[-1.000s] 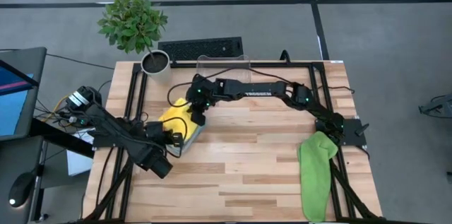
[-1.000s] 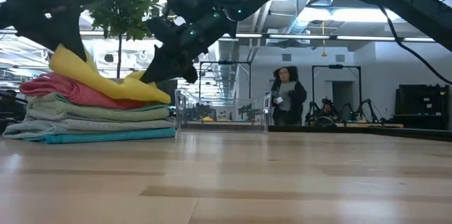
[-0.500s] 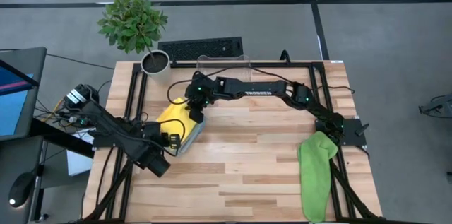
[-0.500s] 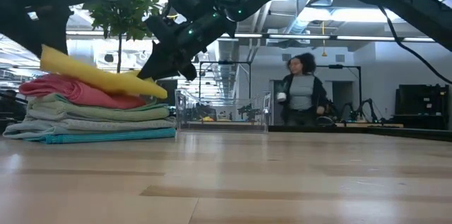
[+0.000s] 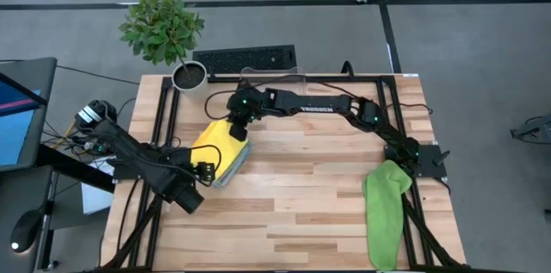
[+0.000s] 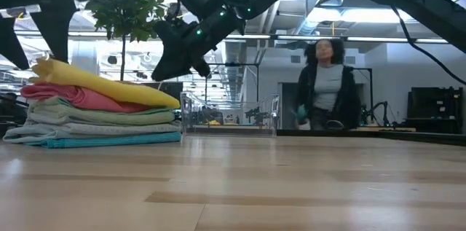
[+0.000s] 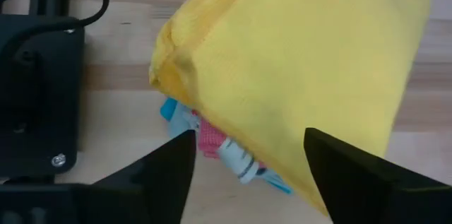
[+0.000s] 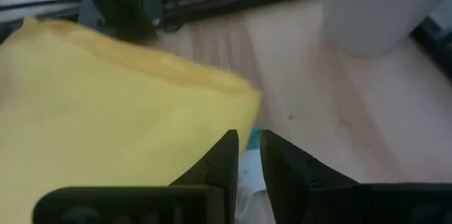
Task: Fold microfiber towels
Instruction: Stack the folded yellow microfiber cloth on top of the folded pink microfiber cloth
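Note:
A folded yellow towel (image 5: pixel 220 146) lies on top of a stack of folded towels (image 6: pixel 95 118) in pink, pale green, grey and teal, at the table's left. My left gripper (image 7: pixel 247 174) hovers open at the stack's near left corner, its fingers wide apart and clear of the yellow towel (image 7: pixel 304 54). My right gripper (image 8: pixel 248 155) hangs just above the yellow towel's far right end (image 6: pixel 164 100), with a narrow gap between its fingers and nothing in it. A lime green towel (image 5: pixel 385 211) lies draped at the table's right edge.
A clear plastic bin (image 5: pixel 274 73) stands at the far edge beside a potted plant (image 5: pixel 189 75). A keyboard (image 5: pixel 244 58) lies beyond the table. A person (image 6: pixel 328 85) stands in the room behind. Bare wood (image 5: pixel 293 213) spreads over the middle and near side.
Both grippers have let go of the yellow towel. Its raised ends have dropped, and it now lies flatter on the stack. My right gripper has risen clear and drawn slightly toward the far edge; my left gripper has tipped back off the towel's near left corner.

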